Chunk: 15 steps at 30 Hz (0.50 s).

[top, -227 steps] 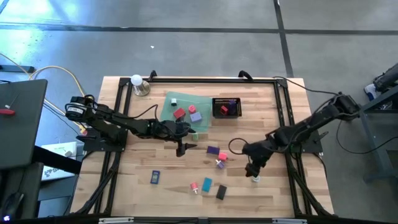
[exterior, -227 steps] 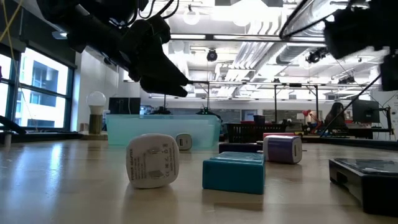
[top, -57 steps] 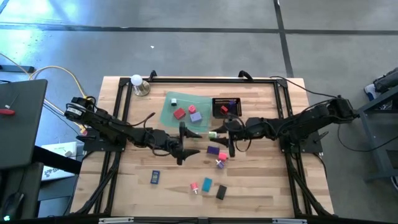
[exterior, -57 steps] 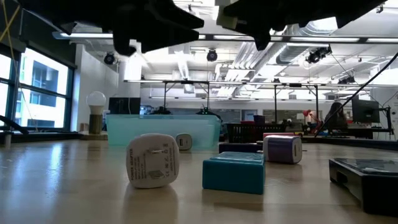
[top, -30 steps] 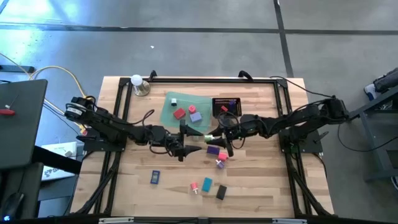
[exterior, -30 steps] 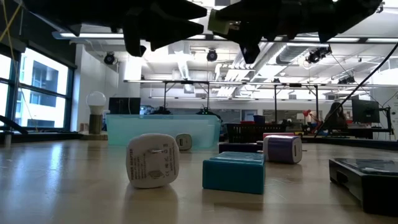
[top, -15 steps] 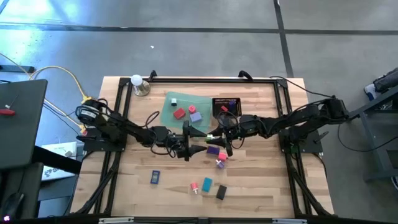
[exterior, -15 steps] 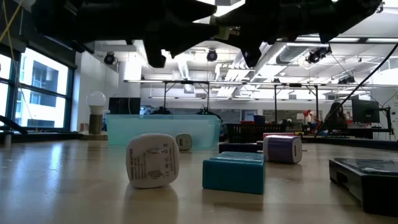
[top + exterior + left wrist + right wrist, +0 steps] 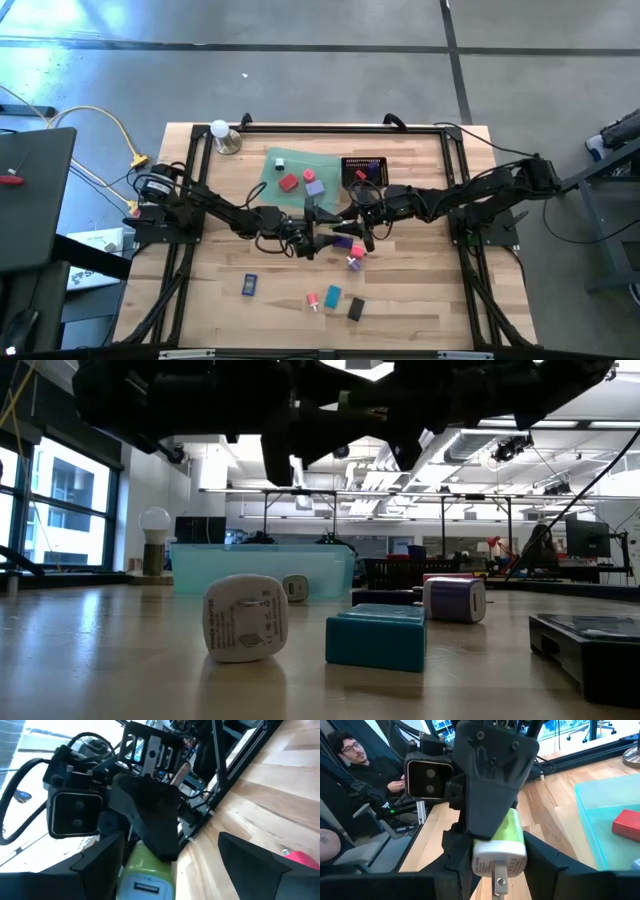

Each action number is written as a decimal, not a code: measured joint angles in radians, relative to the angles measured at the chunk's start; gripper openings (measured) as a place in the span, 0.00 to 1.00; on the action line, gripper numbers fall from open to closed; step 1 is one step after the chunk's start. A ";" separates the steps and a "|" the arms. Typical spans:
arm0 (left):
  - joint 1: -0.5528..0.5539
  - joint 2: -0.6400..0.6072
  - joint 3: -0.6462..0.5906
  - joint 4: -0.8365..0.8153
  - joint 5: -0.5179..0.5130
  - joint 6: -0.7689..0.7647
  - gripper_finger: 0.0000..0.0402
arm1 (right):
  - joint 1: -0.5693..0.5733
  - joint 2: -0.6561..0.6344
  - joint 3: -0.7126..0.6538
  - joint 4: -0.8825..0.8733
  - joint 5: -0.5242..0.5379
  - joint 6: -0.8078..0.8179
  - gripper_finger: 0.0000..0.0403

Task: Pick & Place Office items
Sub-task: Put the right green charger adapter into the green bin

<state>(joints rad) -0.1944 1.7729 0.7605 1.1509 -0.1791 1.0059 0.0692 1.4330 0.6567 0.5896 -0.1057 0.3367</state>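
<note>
Just in front of the translucent green tray [image 9: 293, 172], the left gripper [image 9: 322, 228] reaches rightward with its dark fingers spread wide around a glossy lime-and-white charger plug [image 9: 501, 845] — not yet closed on it. The right gripper [image 9: 350, 221] meets it there, clamped on that plug above the pale wood table [image 9: 420, 300]. Small blocky office items [image 9: 333, 296] lie nearer the front edge.
</note>
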 joint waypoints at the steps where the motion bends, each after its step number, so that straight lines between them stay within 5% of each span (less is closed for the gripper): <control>1: 0.000 0.000 0.000 -0.001 0.000 -0.006 0.76 | 0.000 0.000 0.000 -0.002 0.000 0.000 0.31; 15: -0.007 0.000 0.000 -0.012 -0.029 -0.096 0.39 | 0.001 0.000 0.000 -0.044 -0.006 0.038 0.31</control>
<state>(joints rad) -0.2014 1.7729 0.7603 1.1390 -0.2083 0.9099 0.0700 1.4330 0.6567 0.5453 -0.1115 0.3749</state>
